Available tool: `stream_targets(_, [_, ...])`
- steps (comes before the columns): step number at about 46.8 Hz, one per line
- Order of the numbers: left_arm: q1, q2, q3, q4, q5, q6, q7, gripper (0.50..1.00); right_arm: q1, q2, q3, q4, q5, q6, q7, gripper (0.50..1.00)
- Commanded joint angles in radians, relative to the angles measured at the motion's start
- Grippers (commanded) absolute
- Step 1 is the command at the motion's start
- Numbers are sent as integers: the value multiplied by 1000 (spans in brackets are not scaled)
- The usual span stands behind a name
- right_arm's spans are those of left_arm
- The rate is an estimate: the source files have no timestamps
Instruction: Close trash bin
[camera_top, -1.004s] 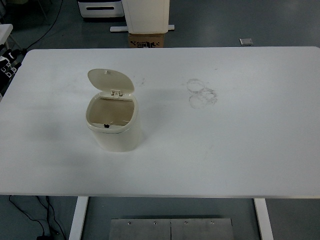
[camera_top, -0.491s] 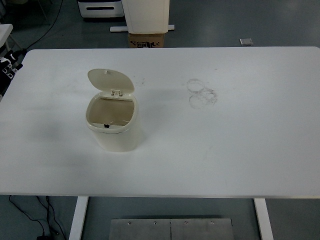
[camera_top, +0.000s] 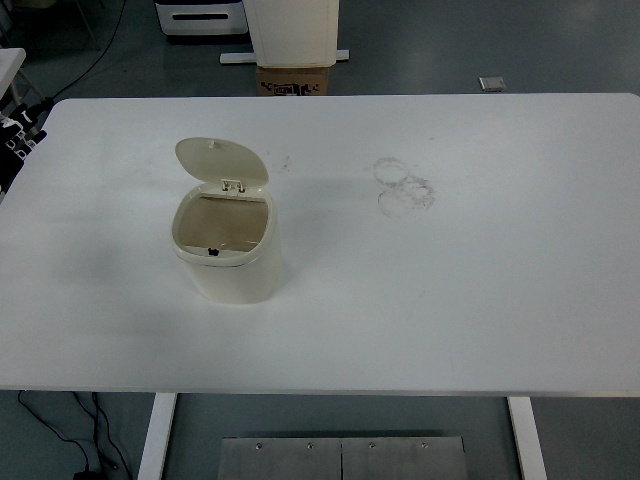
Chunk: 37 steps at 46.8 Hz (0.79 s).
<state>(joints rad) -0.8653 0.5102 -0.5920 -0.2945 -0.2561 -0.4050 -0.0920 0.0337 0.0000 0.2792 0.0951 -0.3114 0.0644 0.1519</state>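
Cream trash bin (camera_top: 228, 250); lid (camera_top: 221, 164) open

Left gripper in view at the table's far left edge, right hand out of view

The bin (camera_top: 228, 240) stands alone left of centre on the table (camera_top: 480, 300), its lid (camera_top: 221, 162) tipped up on the far side. Open tabletop lies near, left and right of it; above its mouth is free.

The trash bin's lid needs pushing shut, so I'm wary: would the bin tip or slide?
The trash bin looks like thin, empty plastic, so probably light and apt to slide on the smooth table. Its upright lid hinges at the back; pressing downward likely steadies it.
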Motion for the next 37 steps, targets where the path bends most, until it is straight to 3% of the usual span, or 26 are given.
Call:
stream_targets(1, [-1,-1,0,1,0,0,0,1000,0,0,0,0,0,0,0,991])
stream_targets(37, [-11,4,5,-5,17,0,2,1000,0,0,0,0,0,0,0,991])
